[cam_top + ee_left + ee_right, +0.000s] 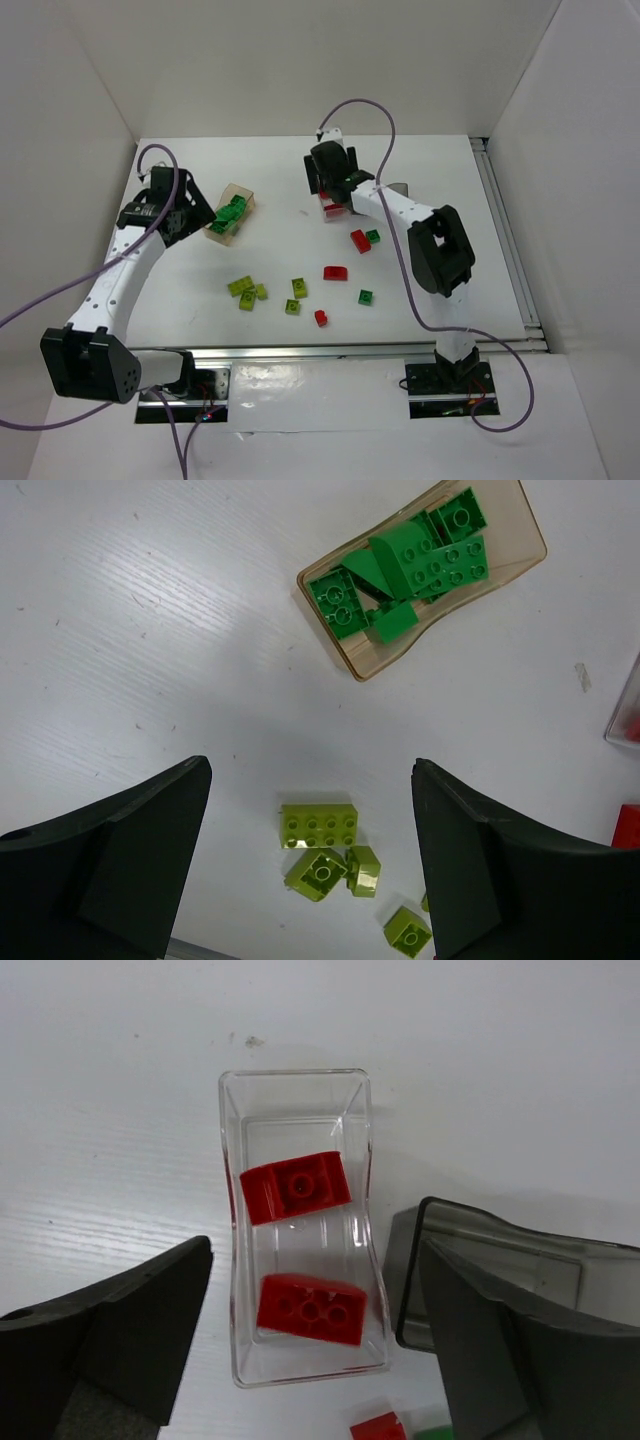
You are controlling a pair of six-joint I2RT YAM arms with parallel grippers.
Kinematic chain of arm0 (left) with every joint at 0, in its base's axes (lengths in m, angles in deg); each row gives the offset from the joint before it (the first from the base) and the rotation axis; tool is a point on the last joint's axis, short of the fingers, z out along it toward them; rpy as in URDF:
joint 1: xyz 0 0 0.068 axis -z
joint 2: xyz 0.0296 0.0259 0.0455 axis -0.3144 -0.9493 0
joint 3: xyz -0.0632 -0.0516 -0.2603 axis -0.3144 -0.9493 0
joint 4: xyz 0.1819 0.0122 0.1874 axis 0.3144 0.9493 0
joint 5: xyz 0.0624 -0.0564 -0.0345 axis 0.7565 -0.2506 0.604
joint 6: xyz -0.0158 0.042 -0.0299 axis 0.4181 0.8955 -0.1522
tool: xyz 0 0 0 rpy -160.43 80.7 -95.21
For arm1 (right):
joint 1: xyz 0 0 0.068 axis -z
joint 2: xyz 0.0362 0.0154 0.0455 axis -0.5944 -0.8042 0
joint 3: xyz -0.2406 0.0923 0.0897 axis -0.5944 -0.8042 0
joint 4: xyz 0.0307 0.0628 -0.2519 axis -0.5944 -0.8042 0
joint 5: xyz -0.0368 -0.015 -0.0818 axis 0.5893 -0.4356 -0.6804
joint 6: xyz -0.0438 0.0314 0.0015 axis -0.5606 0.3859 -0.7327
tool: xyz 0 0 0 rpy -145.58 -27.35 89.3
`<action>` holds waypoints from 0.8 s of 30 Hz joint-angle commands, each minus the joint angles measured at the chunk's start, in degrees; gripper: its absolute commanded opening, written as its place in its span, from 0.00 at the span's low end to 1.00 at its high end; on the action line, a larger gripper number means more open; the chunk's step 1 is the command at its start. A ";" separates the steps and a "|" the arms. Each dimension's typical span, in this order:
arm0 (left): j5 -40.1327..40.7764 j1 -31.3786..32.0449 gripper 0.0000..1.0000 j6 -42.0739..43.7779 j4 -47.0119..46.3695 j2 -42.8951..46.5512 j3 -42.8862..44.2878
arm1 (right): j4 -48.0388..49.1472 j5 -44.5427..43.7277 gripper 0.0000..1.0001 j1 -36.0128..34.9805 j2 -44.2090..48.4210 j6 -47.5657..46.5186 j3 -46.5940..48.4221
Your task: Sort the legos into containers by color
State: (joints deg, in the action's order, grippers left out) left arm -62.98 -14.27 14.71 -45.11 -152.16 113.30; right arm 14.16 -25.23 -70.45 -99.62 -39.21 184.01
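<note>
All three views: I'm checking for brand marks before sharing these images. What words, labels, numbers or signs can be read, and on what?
None can be read in any view.
The tan container, clear container and grey container bear no label.
Studs of the red legos, green legos and lime legos: any embossing is too small to read.

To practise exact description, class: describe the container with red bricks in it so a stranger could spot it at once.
On the far side of the white table, look beneath the right gripper, where two boxes stand side by side. Yours is the clear container holding two red bricks; its neighbour is a smoky grey box, and the tan box further left holds dark green bricks.
</note>
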 commanded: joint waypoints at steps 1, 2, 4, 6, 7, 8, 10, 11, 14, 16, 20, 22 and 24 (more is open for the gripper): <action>-0.54 0.69 0.91 -0.20 -1.09 -0.28 -0.18 | -0.24 -1.24 0.86 -0.39 6.52 2.40 -3.43; -0.54 0.69 0.91 -0.20 -1.09 -0.28 -0.18 | 0.55 -0.45 0.81 -0.39 8.63 3.36 -8.32; -0.54 0.69 0.91 -0.20 -1.09 -0.28 -0.18 | 2.05 1.66 0.67 -0.92 15.31 5.46 -13.62; -0.02 1.22 0.91 -0.20 -1.09 -0.28 -0.18 | 2.67 5.17 0.63 -1.61 19.27 7.05 -21.07; -0.01 1.22 0.91 0.40 -1.09 -0.28 -0.18 | 2.67 6.67 0.63 -2.14 22.59 7.58 -23.38; -0.01 1.22 0.91 0.41 -1.09 -0.28 -0.18 | 1.63 8.77 0.68 -2.15 24.10 8.45 -25.58; -0.01 1.22 0.91 0.41 -1.09 -0.89 -0.18 | 0.39 11.41 0.85 -3.72 26.39 9.07 -31.29; -0.01 1.22 0.91 0.93 -1.09 -0.90 -0.18 | -0.14 12.91 0.91 -3.73 28.06 9.08 -32.88; -0.01 1.75 0.91 0.94 -1.09 -1.51 0.34 | -3.73 17.13 0.98 -5.84 29.31 7.68 -37.63; -0.01 2.36 0.91 0.94 -1.09 -2.03 0.87 | -5.84 17.67 0.98 -7.67 28.70 7.67 -39.05; -0.01 3.50 0.91 -0.11 -1.09 -2.04 0.87 | -9.63 19.34 0.98 -9.88 28.07 6.53 -40.53; -0.01 4.11 0.91 -0.12 -1.09 -1.51 0.87 | -9.63 18.72 0.98 -10.49 28.07 6.01 -41.76; -0.01 4.12 0.91 -0.12 -1.09 -2.03 0.87 | -9.63 17.15 0.95 -10.50 27.03 6.00 -41.77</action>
State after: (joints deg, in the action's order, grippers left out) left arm -63.24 -10.53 14.76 -45.18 -154.13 113.28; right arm 6.10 -7.46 -80.37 -71.82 -32.43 142.59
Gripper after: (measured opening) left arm 0.908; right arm 0.959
